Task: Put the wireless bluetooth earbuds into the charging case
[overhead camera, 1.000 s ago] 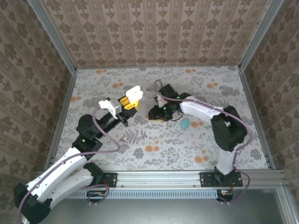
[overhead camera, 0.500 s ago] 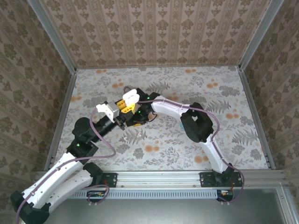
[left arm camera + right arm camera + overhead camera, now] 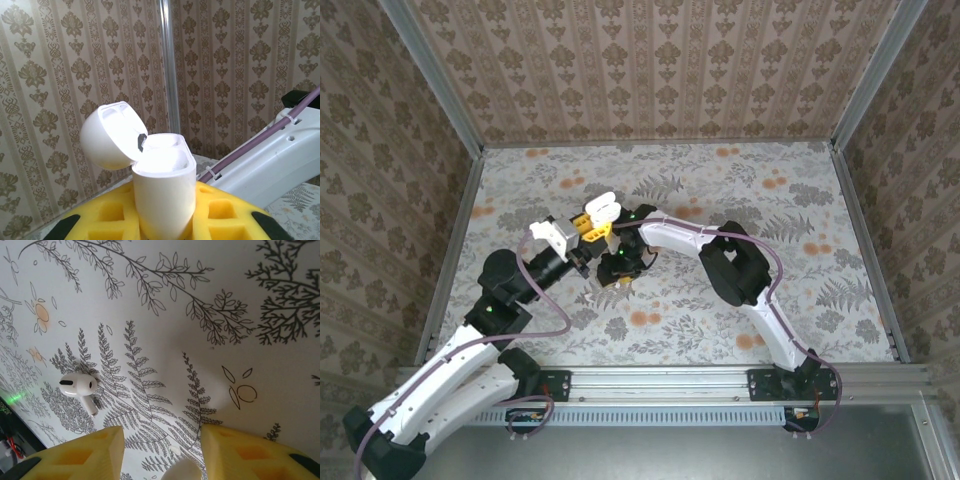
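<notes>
Wallpapered walls (image 3: 660, 70) box in the floral table (image 3: 840, 300), roomy to the right, though both my arms crowd together left of centre. My left jaws clamp the white charging case (image 3: 162, 185), its lid (image 3: 107, 135) swung back. My right jaws hang spread wide, low over the table, with one white earbud (image 3: 78, 385) lying loose just beyond them. Picking is the step in hand, I judge: slide over the bud, close gently, then lift it to the case, minding my left arm.
</notes>
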Robot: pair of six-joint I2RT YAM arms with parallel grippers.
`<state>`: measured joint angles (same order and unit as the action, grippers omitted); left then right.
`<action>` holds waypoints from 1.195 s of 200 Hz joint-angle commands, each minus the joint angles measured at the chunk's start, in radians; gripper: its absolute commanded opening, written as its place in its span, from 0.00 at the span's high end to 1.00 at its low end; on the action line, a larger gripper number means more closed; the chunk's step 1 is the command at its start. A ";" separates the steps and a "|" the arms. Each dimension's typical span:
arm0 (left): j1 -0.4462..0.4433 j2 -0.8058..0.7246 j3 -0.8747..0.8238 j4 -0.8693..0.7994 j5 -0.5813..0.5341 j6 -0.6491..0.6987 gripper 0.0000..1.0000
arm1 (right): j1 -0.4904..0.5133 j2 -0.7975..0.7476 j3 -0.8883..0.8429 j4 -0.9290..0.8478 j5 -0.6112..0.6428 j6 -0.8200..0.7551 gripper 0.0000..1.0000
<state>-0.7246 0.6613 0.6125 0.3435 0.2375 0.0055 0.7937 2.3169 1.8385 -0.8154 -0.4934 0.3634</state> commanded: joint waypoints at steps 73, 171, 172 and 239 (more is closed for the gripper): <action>0.003 0.005 0.007 0.043 -0.004 0.003 0.79 | -0.001 -0.135 -0.125 -0.007 0.069 0.018 0.53; 0.001 0.000 0.008 0.042 -0.014 0.010 0.79 | 0.067 -0.034 0.027 -0.037 0.257 0.095 0.50; 0.001 0.000 0.009 0.042 -0.015 0.010 0.79 | 0.068 -0.031 0.030 -0.039 0.256 0.093 0.50; 0.001 -0.012 0.013 0.037 -0.018 0.013 0.79 | 0.120 0.044 0.130 -0.171 0.346 0.034 0.54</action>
<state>-0.7246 0.6701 0.6125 0.3443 0.2337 0.0051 0.8974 2.3371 1.9358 -0.8787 -0.2260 0.4282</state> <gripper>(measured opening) 0.210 0.471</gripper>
